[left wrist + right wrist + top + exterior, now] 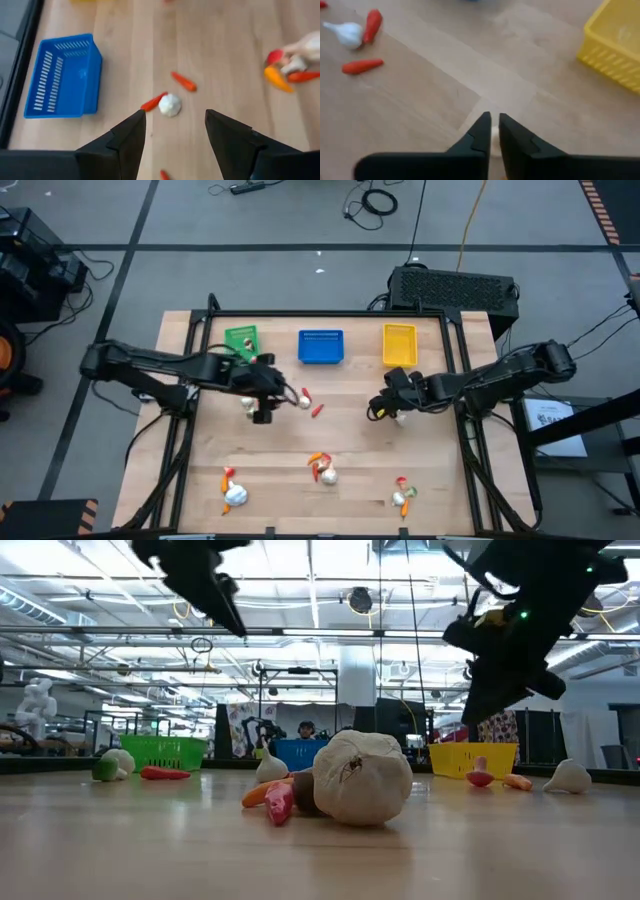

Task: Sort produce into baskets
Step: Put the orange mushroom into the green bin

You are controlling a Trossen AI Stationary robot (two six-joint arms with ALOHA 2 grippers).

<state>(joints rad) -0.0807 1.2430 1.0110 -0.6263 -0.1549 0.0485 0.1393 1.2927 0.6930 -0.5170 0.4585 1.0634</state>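
Observation:
Three baskets stand in a row at the table's far side: green [241, 340], blue [321, 347], yellow [399, 345]. Produce lies loose: a white garlic bulb [170, 105] with slim red pieces [183, 81] at mid-table, and three small clusters [322, 470] near the front edge. My left gripper [175, 117] hangs open, high over the table in front of the green basket, empty. My right gripper [495, 120] slants down in front of the yellow basket, its fingers a narrow gap apart. A pale piece [494, 137] on the table shows through that gap.
A large black box [455, 288] sits behind the table's far right corner. In the low view a big garlic bulb [362, 780] with orange and red pieces lies close to the camera. Mostly bare wood stretches between the baskets and the front clusters.

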